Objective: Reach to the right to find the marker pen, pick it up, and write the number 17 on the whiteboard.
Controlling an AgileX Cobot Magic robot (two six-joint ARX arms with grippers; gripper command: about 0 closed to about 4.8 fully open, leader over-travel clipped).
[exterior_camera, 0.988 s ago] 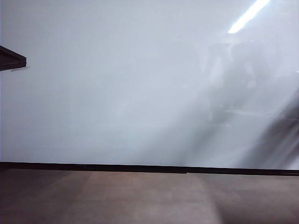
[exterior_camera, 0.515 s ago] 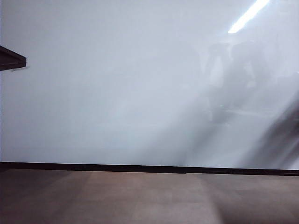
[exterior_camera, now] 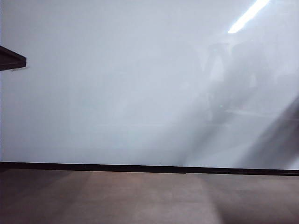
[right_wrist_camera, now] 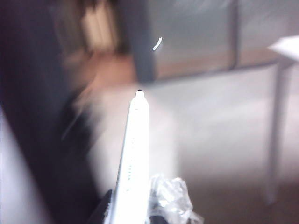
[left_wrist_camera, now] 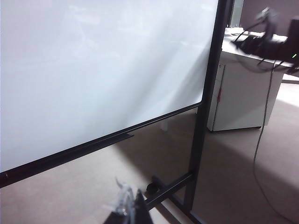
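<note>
While the whiteboard [exterior_camera: 117, 84] is bare, with no 17 on it, the pen part looks done. The left gripper [left_wrist_camera: 127, 207] waits low by the board's stand, and I cannot tell if its jaws are spread. Off to the right, the right gripper [right_wrist_camera: 135, 212] pinches the white marker pen [right_wrist_camera: 133, 149], tip pointing away. Writing is all that is left.

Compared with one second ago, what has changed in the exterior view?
Only the dim reflection at the right of the whiteboard has faded a little. Black strip and floor are unchanged; the dark tip of a gripper shows at the left edge. In the wrist views, the right gripper holds the marker pen; the left gripper faces the whiteboard.
</note>
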